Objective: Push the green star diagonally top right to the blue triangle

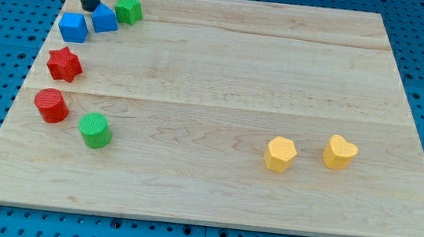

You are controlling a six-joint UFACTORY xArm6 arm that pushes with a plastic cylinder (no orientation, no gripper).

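1. Nearest you, toward the view's bottom, the wooden board [212,189] carries two pairs of blocks. On the view's right are the yellow hexagon [280,154] and, just to its right, the yellow heart [339,152], close together but apart.
2. On the view's left at about the same depth you see the green cylinder [95,130], with the red cylinder [51,106] just up and left of it, not touching.
3. Further up the left edge sits the red star [64,63], on its own.
4. Beyond that, at the view's top left corner, three blocks form a tight row: the blue cube [73,27], the blue triangle [104,18] right beside it, and the green star [129,8], which lies just up and right of the triangle, touching or nearly so.
5. Farthest back, my tip [89,8] comes down at the triangle's upper left, between it and the cube, close against both; you cannot tell whether it touches. The rod ends in no hand, so there is nothing to open, close or hold.
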